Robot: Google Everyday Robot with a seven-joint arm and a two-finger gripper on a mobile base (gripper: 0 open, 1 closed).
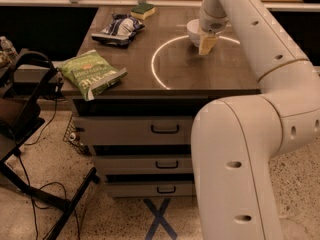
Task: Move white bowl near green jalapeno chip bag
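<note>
The white bowl (pixel 193 31) stands at the back of the dark table top, on the far edge of a white circle mark. My gripper (pixel 207 43) hangs down from the arm right at the bowl's right side and partly covers it. The green jalapeno chip bag (pixel 92 74) lies flat at the table's front left corner, overhanging the edge, far from the bowl.
A dark blue-and-white snack bag (pixel 120 27) lies at the back left. A yellow sponge with a green top (pixel 142 10) sits behind it. The table (pixel 200 71) has drawers (pixel 165 129) below. A black stand and cables (pixel 30 134) are on the floor at the left.
</note>
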